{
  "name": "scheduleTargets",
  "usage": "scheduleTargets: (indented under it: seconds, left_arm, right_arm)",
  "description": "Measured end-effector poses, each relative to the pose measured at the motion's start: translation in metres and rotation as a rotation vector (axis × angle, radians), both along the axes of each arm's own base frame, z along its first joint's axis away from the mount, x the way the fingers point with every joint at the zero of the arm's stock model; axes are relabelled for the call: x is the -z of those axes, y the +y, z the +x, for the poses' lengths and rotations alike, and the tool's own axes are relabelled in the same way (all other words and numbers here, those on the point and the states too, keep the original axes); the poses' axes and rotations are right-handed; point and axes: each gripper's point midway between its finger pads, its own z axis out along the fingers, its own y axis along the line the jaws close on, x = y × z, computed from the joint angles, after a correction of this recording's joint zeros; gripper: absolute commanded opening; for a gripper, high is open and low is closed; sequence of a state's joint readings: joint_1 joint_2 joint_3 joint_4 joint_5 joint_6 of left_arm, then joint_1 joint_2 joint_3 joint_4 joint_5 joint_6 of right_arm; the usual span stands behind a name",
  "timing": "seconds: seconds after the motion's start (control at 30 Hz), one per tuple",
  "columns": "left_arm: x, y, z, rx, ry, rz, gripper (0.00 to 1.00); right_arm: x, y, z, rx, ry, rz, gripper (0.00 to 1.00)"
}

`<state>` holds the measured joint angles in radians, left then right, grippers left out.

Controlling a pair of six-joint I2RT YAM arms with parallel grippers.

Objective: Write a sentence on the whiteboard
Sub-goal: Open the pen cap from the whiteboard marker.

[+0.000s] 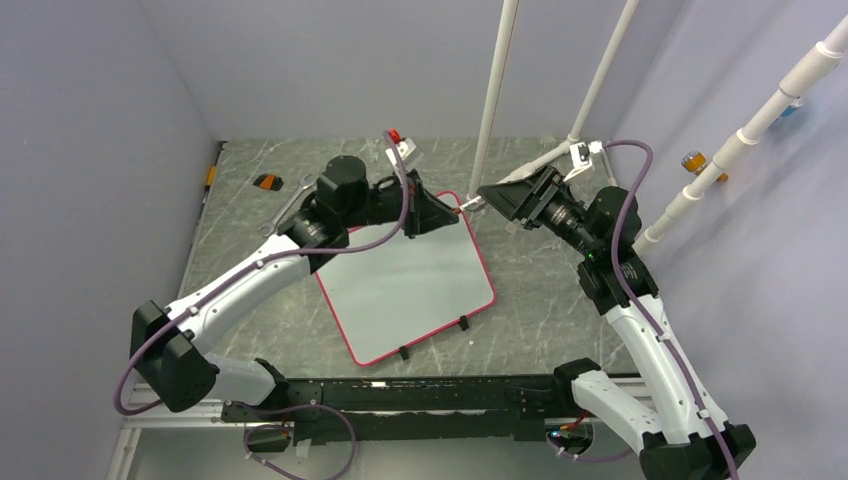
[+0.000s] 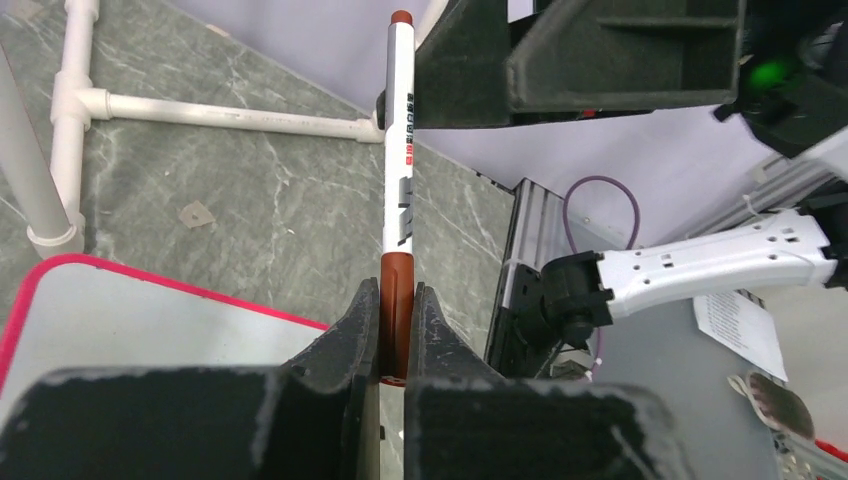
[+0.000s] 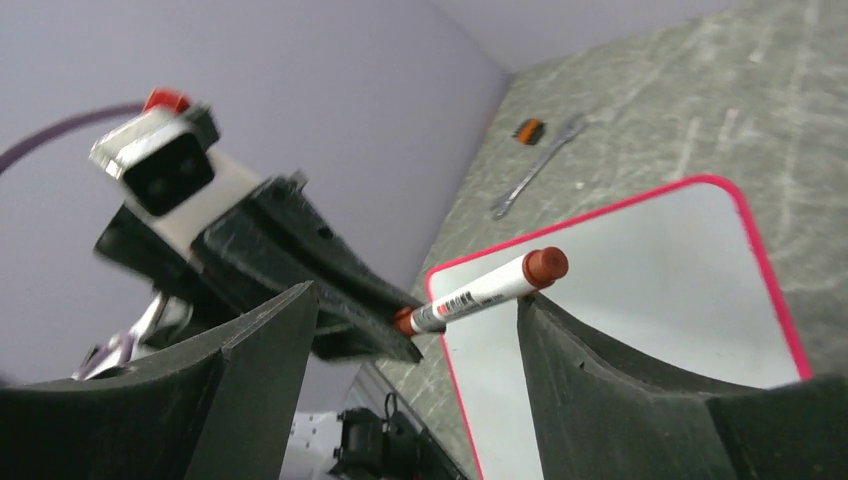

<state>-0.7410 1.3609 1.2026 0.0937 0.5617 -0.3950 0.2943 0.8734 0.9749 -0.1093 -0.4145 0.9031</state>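
Observation:
The whiteboard (image 1: 410, 285) lies flat on the table, white with a red-pink rim and two black clips on its near edge. Its surface is blank; no sentence shows on it. My left gripper (image 1: 452, 212) hovers over the board's far corner, shut on the reddish-brown cap end of a white marker (image 2: 401, 150). The marker (image 1: 468, 207) points toward my right gripper (image 1: 487, 200). In the right wrist view the right gripper (image 3: 417, 295) is open, and the marker's (image 3: 480, 293) free end sits between its fingers, close to one finger (image 3: 560, 340).
A wrench (image 1: 285, 210) and a small orange-and-black object (image 1: 266, 181) lie at the far left of the table. White PVC pipes (image 1: 495, 90) rise behind the board. The whiteboard's corner shows in both wrist views (image 2: 130, 320) (image 3: 640, 290).

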Motion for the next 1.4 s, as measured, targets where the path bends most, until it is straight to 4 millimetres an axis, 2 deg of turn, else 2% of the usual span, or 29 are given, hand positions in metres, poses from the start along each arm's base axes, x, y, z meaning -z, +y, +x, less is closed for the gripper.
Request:
scheduleTargets:
  seconds: [0.23,0.5,0.67,0.9,1.4]
  left_arm:
    - [-0.033,0.027,-0.009,0.084,-0.012,0.009,0.00]
    - [-0.063,0.036,-0.047,0.269,-0.030,0.000,0.00]
    - [-0.059,0.040,-0.052,0.306,-0.021,0.017,0.00]
    - [-0.047,0.038,-0.048,0.315,-0.002,0.060,0.00]
    - [-0.039,0.043,-0.040,0.304,-0.001,0.092,0.00]
  right_arm:
    - [-0.028,0.025,-0.027,-0.269,-0.185,0.019,0.63]
    - [-0.037,0.042,-0.039,-0.451,-0.261,0.050,0.48]
    - [-0.047,0.045,-0.047,-0.511,-0.311,0.073,0.36]
    - [-0.044,0.048,-0.055,-0.563,-0.323,0.058,0.33]
    - [-0.010,0.059,-0.055,-0.634,-0.248,-0.020,0.30]
